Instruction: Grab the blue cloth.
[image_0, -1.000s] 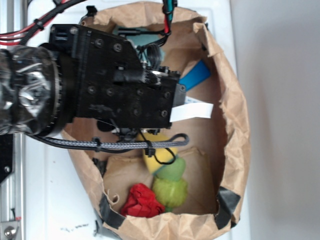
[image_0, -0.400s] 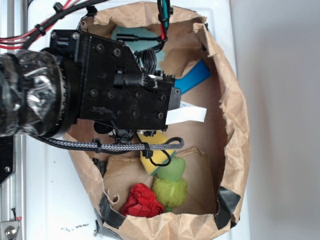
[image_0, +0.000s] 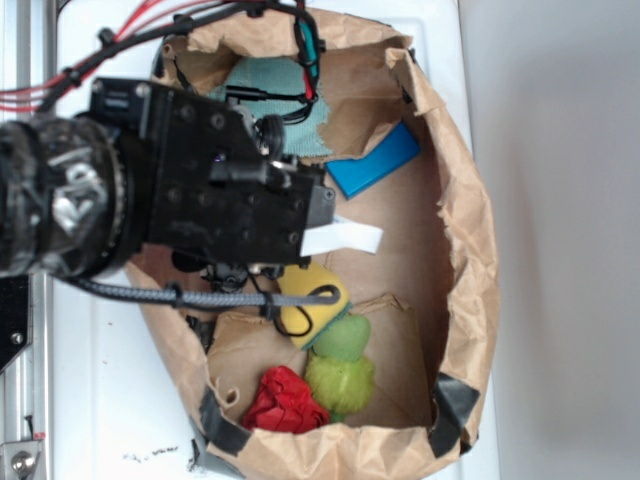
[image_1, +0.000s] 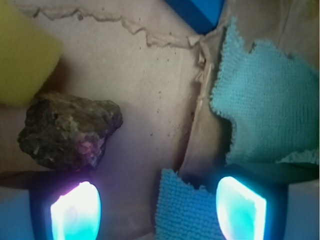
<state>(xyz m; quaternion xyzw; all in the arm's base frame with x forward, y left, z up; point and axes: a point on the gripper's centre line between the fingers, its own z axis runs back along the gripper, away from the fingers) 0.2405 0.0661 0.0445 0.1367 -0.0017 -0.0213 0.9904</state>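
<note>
Claw (image_1: 159, 210) gapes over ragged-edged, pale teal blue cloth (image_1: 260, 110)

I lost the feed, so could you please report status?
Gripper jaws open, empty. Blue cloth below, ungrasped. Dark rock beside left jaw.

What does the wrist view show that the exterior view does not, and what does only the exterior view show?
Only the wrist view shows a dark rock and the gripper, jaws open, one glowing pad over the blue cloth.

Only the exterior view shows the paper bag's rim, a red crumpled item and green items; the arm hides the jaws there.

Both show the blue cloth, the bright blue block and the yellow sponge.
</note>
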